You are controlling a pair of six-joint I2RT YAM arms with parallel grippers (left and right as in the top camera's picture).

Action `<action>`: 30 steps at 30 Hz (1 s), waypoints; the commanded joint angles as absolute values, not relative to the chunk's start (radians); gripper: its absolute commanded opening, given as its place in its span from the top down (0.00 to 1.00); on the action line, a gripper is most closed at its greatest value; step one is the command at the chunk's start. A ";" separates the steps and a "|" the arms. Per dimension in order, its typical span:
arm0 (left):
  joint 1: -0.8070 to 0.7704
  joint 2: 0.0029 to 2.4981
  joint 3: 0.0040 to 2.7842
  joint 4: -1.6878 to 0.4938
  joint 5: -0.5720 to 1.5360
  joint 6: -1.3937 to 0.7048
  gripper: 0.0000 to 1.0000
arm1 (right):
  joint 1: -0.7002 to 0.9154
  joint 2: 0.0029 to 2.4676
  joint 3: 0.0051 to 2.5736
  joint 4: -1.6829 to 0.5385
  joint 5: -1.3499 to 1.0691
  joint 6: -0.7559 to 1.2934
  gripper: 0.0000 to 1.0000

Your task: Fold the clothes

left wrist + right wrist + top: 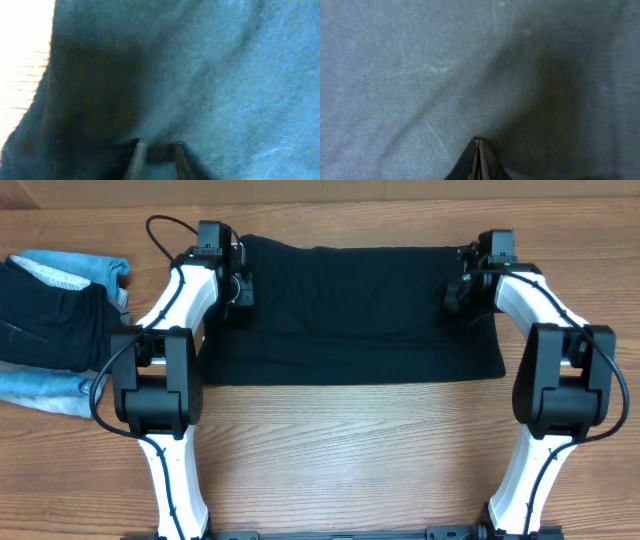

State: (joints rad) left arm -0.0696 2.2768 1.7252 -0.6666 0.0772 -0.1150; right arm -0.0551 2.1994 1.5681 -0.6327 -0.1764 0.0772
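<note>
Wooden tabletop carries the black T-shirt, spread flat between my two grippers and filling the view ahead of both sets of fingers. On the left gripper the fingers stand a narrow gap apart with dark cloth bunched at their tips; I cannot tell whether they pinch it. On the right gripper the fingers are pressed fully together, a crease in the fabric running up to their tips.

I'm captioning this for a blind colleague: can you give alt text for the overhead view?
A black T-shirt lies flattened into a wide rectangle on a wooden table, with the left gripper and the right gripper down near the middle of its left and right sides. A pile of light-blue denim and a dark garment sits at the table's left edge.
</note>
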 commanded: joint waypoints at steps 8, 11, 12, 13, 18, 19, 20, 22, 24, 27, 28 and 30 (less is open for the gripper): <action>-0.067 2.295 1.736 -0.904 0.026 -0.104 0.96 | -0.053 2.224 1.568 -0.877 -0.157 0.071 0.96; -0.069 2.288 1.737 -0.938 0.027 -0.106 0.96 | -0.053 2.224 1.568 -0.910 -0.158 0.071 0.96; -0.073 2.272 1.737 -0.937 0.027 -0.109 0.96 | -0.053 2.222 1.568 -0.912 -0.159 0.075 0.96; -0.077 2.246 1.745 -0.935 0.027 -0.109 0.96 | -0.053 2.217 1.568 -0.912 -0.158 0.075 0.96; -0.074 2.038 1.878 -0.884 0.027 -0.109 0.74 | -0.053 2.196 1.568 -0.884 -0.167 0.083 0.96; -0.057 2.028 1.902 -0.857 0.052 -0.105 0.67 | -0.053 2.196 1.568 -0.878 -0.186 0.082 0.96; -0.037 2.034 1.908 -0.826 0.111 -0.091 0.58 | -0.053 2.196 1.568 -0.873 -0.185 0.082 0.96; 0.014 2.060 1.908 -0.754 0.242 -0.089 0.40 | -0.053 2.196 1.568 -0.874 -0.186 0.082 0.96; 0.059 2.114 1.908 -0.682 0.352 -0.089 0.32 | -0.053 2.196 1.568 -0.874 -0.185 0.082 0.96; 0.075 2.241 1.908 -0.606 0.368 -0.081 0.32 | -0.053 2.196 1.568 -0.884 -0.185 0.082 0.96; 0.074 2.290 1.908 -0.579 0.388 -0.074 0.32 | -0.053 2.196 1.568 -0.886 -0.185 0.082 0.96; 0.072 2.347 1.908 -0.533 0.455 -0.042 0.31 | -0.053 2.196 1.568 -0.888 -0.185 0.082 0.96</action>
State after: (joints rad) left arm 0.0845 2.2780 1.9095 -0.5690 0.3443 -0.0937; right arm -0.0570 2.1925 1.5959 -0.8764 -0.1951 0.0780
